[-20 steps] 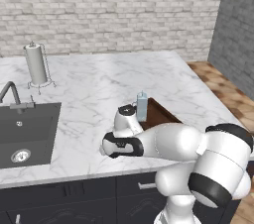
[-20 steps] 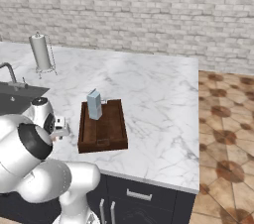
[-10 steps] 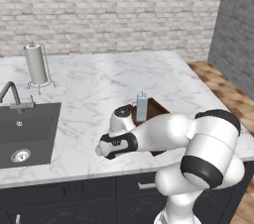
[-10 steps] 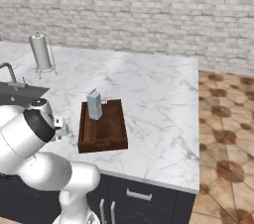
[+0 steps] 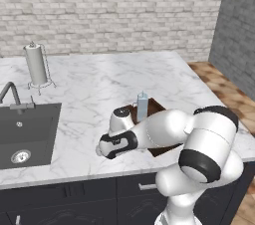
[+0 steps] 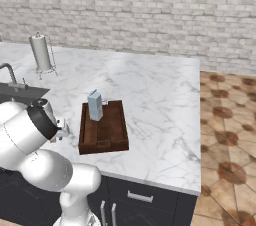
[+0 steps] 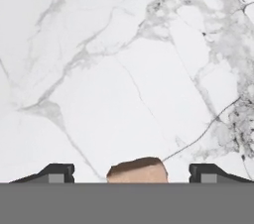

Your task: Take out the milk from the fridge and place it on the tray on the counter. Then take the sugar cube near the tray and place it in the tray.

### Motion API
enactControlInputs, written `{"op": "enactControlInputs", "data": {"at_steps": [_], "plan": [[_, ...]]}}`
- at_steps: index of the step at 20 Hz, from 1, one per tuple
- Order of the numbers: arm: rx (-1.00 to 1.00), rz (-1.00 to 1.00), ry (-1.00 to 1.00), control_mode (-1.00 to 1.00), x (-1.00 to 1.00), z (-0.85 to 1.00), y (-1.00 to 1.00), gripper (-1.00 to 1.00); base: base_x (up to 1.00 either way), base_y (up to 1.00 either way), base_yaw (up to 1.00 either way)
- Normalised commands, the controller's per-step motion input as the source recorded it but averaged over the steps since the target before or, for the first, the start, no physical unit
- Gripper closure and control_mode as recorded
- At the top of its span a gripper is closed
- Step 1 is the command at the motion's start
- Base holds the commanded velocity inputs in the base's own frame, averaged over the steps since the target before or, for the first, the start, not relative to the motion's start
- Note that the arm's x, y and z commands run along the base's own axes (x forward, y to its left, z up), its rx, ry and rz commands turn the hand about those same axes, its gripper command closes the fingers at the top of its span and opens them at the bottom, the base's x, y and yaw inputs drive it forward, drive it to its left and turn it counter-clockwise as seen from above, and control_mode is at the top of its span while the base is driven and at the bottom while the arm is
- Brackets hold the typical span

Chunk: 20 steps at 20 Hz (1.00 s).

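Note:
The milk, a slim pale blue carton, stands upright at the far end of the dark wooden tray on the marble counter. My gripper hangs low over the counter just left of the tray, pointing down. In the hand view the tan sugar cube lies between the two dark fingertips, which stand wide apart and clear of it; the gripper is open. In the left base view the arm hides much of the tray. The fridge is out of view.
A paper towel roll stands at the back left. The inset sink with its faucet lies left of the hand. The counter ends to the right over tiled floor.
The hand has dropped toward the counter and come slightly forward, left of the tray. The milk and tray have not moved.

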Motion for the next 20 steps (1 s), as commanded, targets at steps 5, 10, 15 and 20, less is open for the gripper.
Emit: {"op": "enactControlInputs", "data": {"at_steps": [5, 10, 15, 20], "plan": [[0.0, 0.0, 0.0, -1.0, 0.0, -0.01, 0.0, 1.0, 0.0, 0.0, 0.0], [0.0, -0.01, 0.0, -1.0, -0.18, 0.0, 0.0, 1.0, 0.0, 0.0, 0.0], [0.0, -0.09, 0.0, -1.0, -0.35, 0.21, 0.03, 1.0, 0.0, 0.0, 0.0], [0.0, -0.17, -0.01, -1.0, -0.4, 0.84, -0.03, 1.0, 0.0, 0.0, 0.0]]}}
